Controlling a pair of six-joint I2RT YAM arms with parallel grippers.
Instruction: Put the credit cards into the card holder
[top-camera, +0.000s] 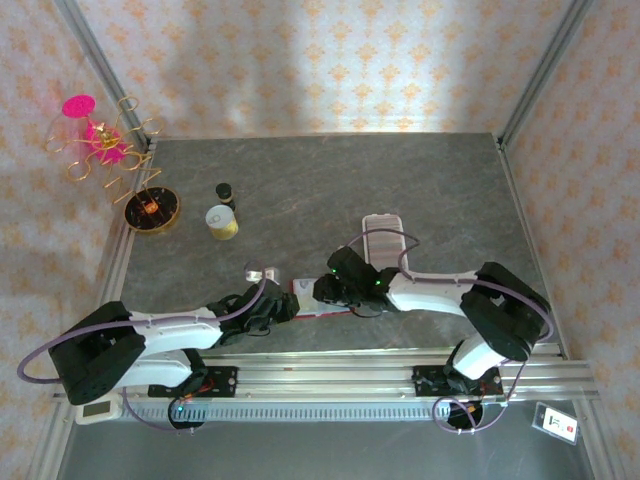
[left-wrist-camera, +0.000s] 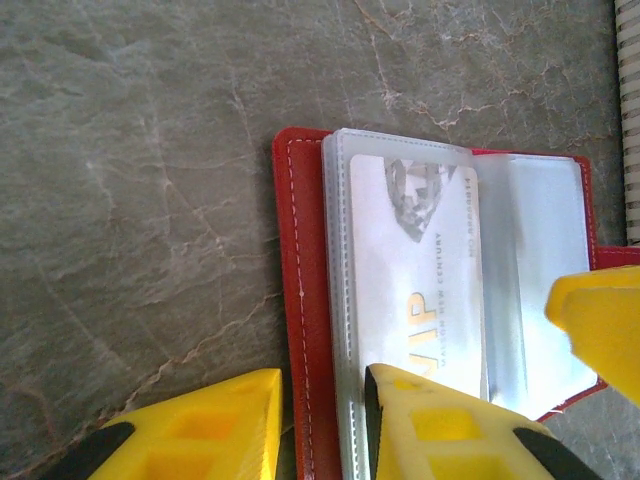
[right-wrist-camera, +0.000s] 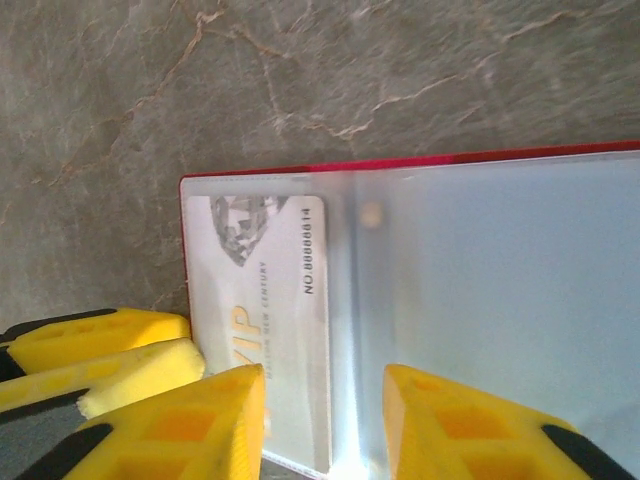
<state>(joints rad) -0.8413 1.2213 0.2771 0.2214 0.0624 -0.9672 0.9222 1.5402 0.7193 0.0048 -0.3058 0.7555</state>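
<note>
The red card holder lies open on the table between both arms, its clear sleeves facing up. A whitish VIP credit card sits inside a sleeve. My left gripper is open and straddles the holder's left red edge, with one finger over the table and the other on the sleeve. My right gripper is open over the sleeves, the card's long edge between its fingers and nothing pinched. A pale flat card-like rectangle lies behind the right arm.
A gold wire stand with pink pieces and a dark round dish stand at the back left. A small dark bottle and a yellow-white jar are nearby. Patterned walls and metal posts enclose the table.
</note>
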